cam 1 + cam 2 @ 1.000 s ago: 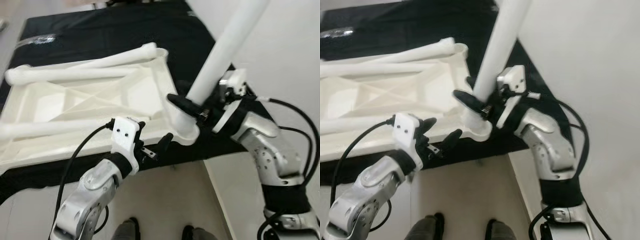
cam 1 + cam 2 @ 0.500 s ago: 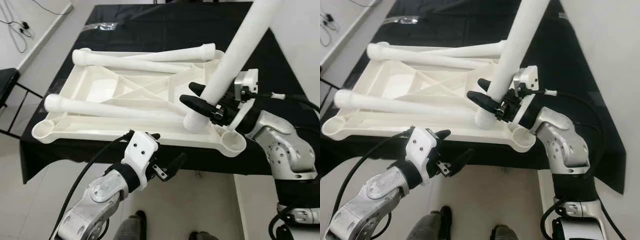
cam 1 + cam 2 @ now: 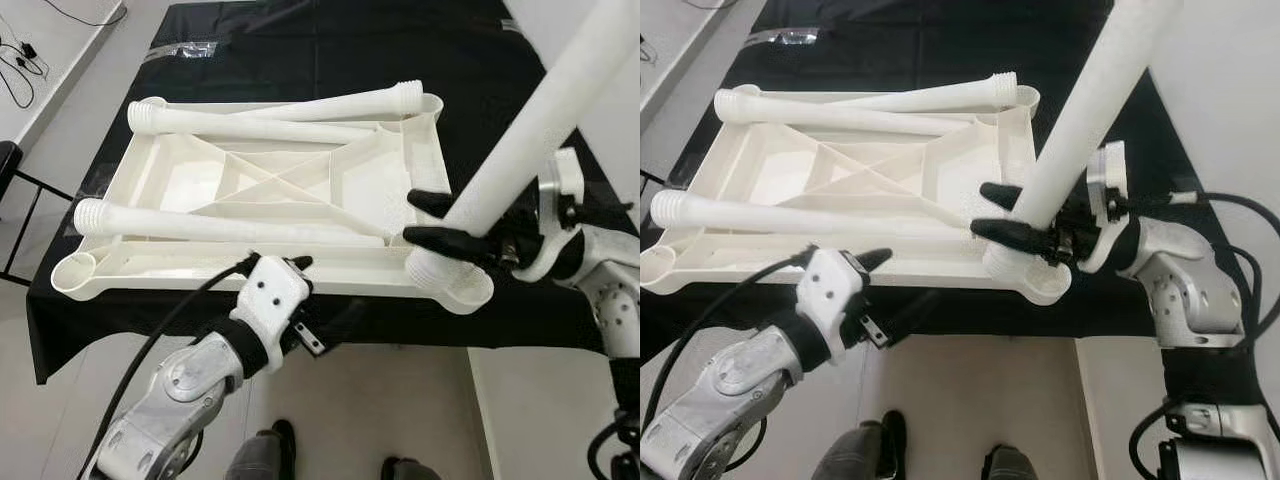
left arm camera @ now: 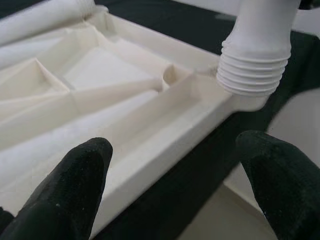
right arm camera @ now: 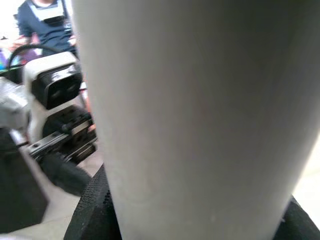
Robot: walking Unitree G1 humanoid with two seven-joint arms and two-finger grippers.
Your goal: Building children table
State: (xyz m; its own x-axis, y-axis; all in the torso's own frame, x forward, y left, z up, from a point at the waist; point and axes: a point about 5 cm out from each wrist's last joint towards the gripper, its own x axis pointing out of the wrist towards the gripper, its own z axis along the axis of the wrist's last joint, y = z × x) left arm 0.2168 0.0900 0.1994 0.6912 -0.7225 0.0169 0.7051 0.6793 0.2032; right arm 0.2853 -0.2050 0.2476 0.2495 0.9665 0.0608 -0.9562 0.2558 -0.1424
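The right gripper [image 3: 432,222] is clamping its two black fingers around the lower end of a white table leg [image 3: 530,130], just above the threads, at the right of the frame. That leg is leaning up toward the upper right corner, and its threaded end [image 4: 255,75] is being held just above the corner socket [image 3: 455,285] of the upturned table panel [image 3: 270,195], at the lower right of the panel; the threads are not biting yet. The left gripper [image 4: 175,170] is hovering with its fingers spread apart and empty at the panel's near edge, low in the frame. Three more legs [image 3: 280,125] are lying loose across the ribbed underside, two along the far side and one near the front. The panel is resting on a tabletop covered in black cloth [image 3: 330,45]. The other corner socket [image 3: 72,272], at lower left, is standing empty. By my judgement the build is at an early stage: one leg is being held near its socket, and three are waiting to be screwed in.
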